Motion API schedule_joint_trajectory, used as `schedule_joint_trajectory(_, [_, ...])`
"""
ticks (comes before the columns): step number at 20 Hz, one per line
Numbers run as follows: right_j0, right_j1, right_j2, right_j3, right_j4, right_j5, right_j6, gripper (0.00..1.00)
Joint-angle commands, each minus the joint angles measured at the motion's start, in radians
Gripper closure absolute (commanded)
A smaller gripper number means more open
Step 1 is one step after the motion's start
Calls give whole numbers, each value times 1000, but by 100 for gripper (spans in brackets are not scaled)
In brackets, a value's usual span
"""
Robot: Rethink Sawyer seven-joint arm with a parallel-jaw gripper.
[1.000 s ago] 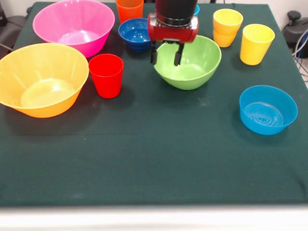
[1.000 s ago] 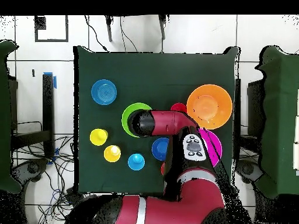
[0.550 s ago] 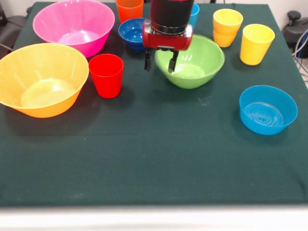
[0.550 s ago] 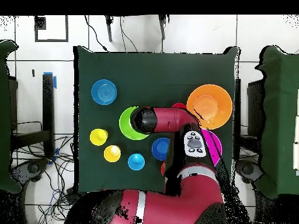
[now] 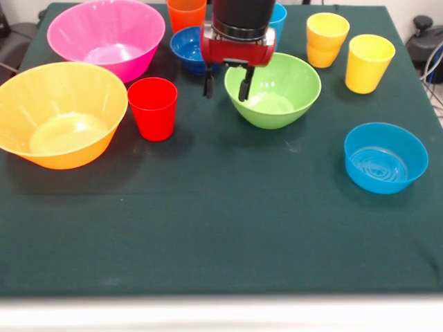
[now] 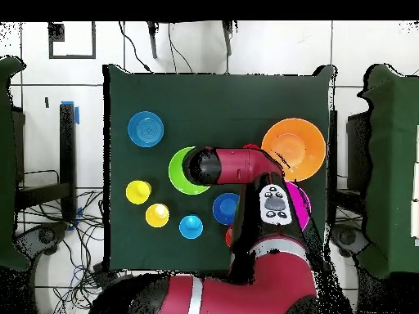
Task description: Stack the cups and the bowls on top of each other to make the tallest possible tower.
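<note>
Pincer (image 5: 225, 83) has shifted off the green bowl (image 5: 277, 90) toward the red cup (image 5: 153, 108); now open and empty, one finger at the bowl's near rim. Red cup sits beside it, dark blue bowl (image 5: 188, 47) just behind. Nothing stacked yet. Likely next: settle over a piece, descend, close.

Arm (image 6: 237, 168) extends over the table (image 6: 229, 102), covering the right part of the green bowl (image 6: 178, 170). Light blue bowl (image 6: 146, 128) sits apart at upper left. Two yellow cups (image 6: 138, 192) (image 6: 157, 215) and light blue cup (image 6: 191, 226) lie in a row; dark blue bowl (image 6: 223, 208) beside them, yellow-orange bowl (image 6: 295, 147) at right.
</note>
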State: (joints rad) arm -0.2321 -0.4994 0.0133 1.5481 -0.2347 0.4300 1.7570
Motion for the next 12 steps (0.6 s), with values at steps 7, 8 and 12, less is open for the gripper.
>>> schedule_joint_trajectory(7, [21, 26, 69, -30, -53, 1, 13, 0])
schedule_joint_trajectory(8, [23, 34, 68, -30, -55, -10, 18, 0])
schedule_joint_trajectory(12, [30, 73, 65, -38, -58, -48, 36, 0])
